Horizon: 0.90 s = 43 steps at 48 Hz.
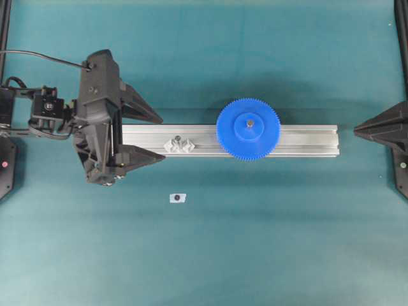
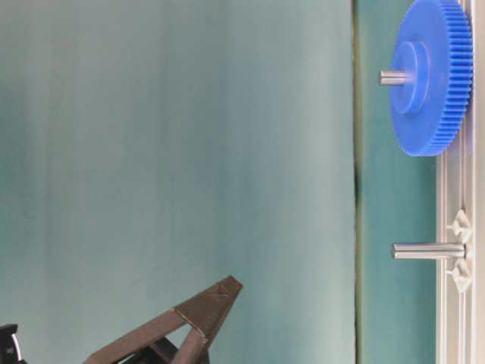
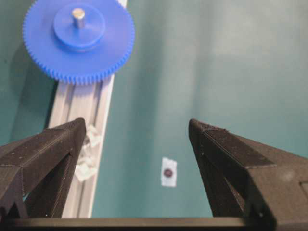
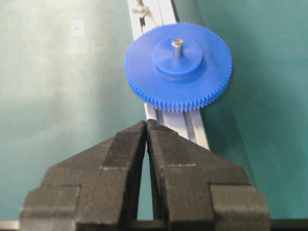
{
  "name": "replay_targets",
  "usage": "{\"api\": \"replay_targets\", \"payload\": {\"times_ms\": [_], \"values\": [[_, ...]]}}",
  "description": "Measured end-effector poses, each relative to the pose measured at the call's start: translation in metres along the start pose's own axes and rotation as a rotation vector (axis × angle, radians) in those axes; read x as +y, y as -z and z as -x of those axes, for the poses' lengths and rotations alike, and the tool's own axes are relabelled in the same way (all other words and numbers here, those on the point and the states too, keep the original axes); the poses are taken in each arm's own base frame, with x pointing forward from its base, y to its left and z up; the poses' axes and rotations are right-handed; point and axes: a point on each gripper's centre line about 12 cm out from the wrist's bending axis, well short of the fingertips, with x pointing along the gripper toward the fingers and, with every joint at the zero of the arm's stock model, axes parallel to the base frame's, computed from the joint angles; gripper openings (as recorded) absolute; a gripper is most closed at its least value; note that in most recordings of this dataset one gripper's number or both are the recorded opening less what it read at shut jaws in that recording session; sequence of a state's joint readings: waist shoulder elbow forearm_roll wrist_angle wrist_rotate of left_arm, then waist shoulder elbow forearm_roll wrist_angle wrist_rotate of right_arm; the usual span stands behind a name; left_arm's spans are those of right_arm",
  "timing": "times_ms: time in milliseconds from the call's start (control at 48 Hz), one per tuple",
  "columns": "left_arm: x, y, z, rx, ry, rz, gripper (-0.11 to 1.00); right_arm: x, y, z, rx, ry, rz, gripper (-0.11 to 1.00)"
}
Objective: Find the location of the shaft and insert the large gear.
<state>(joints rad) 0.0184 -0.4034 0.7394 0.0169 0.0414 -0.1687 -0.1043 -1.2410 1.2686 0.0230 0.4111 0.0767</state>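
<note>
The left gripper (image 1: 158, 137) was spread wide with nothing held, its two fingers straddling the near end of the aluminium rail (image 1: 299, 141) without contact seen. The right gripper (image 4: 146, 126) was pressed closed and empty. Ahead of both, between them, the large gear (image 1: 248, 128) was seated on the shaft (image 1: 250, 123). Just before the left fingertips a second shaft (image 2: 427, 250) stood bare. Beside it a small white tag (image 1: 177, 197) lay; no writing could be read.

A teal table surface (image 1: 268, 255) fills the background under even light.
</note>
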Motion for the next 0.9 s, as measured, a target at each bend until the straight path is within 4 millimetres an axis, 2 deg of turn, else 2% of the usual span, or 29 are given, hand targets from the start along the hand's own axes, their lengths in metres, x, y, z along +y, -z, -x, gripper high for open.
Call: {"api": "replay_targets", "payload": {"times_ms": [312,895], "values": [[0.0005,-0.0028,0.0068,-0.064,0.008,0.003,0.87,0.0001,-0.0001,0.0002,-0.001,-0.001,-0.001,0.14],[0.0021,0.0017,0.0074,-0.057,0.004,0.008,0.87,0.0001,-0.0001,0.0002,-0.001,-0.001,-0.001,0.14]]}}
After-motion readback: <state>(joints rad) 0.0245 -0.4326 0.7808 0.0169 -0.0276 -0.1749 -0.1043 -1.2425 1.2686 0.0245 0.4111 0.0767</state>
